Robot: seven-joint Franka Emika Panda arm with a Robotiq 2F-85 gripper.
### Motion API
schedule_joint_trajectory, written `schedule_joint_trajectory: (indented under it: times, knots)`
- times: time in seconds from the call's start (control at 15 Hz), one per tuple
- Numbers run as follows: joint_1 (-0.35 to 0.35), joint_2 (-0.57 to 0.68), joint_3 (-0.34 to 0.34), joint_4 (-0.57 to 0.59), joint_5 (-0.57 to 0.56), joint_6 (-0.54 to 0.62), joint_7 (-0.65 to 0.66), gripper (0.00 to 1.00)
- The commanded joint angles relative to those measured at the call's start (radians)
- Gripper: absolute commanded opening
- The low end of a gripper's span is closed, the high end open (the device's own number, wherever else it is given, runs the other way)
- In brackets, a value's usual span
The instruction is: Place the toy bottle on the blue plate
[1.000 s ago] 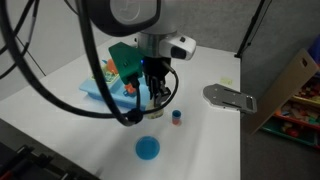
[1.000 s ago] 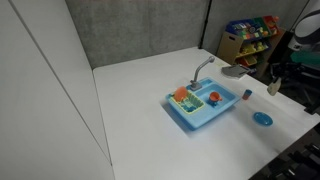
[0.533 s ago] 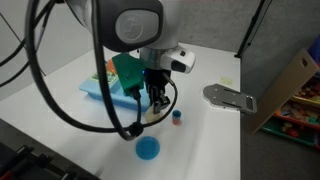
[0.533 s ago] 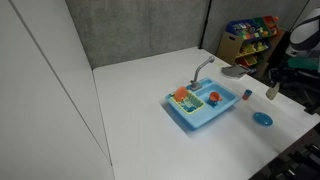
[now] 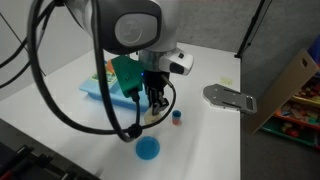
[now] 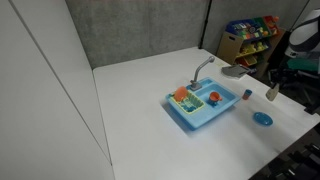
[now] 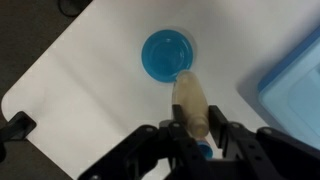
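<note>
My gripper (image 7: 196, 128) is shut on the toy bottle (image 7: 190, 100), a pale cream-tan toy that sticks out past the fingers. In the wrist view its tip hangs over the near edge of the blue plate (image 7: 166, 54), a small bright-blue disc on the white table. In both exterior views the gripper (image 5: 156, 100) (image 6: 271, 88) holds the bottle in the air, a little above and beside the plate (image 5: 147, 149) (image 6: 262, 119).
A light-blue toy sink (image 6: 200, 108) with a grey faucet holds an orange-red cup (image 6: 181, 94); it also shows behind the arm (image 5: 100, 90). A short blue-and-red cylinder (image 5: 176, 117) (image 6: 247, 94) stands close by. A grey flat piece (image 5: 228, 97) lies further off. A toy shelf (image 6: 248, 38) stands behind the table.
The gripper with the bottle moved away from the sink and a little closer to the plate between 1.0 s and 0.5 s ago; since then it has been coming down slowly.
</note>
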Motion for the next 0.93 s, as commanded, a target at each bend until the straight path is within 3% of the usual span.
schedule_joint_trajectory:
  times: [0.0,0.87]
  knots:
    - [0.004,0.012,-0.010,-0.032,-0.010,0.046,-0.005,0.09]
    - [-0.006,0.126,0.007,-0.111,0.024,0.244,-0.040,0.09]
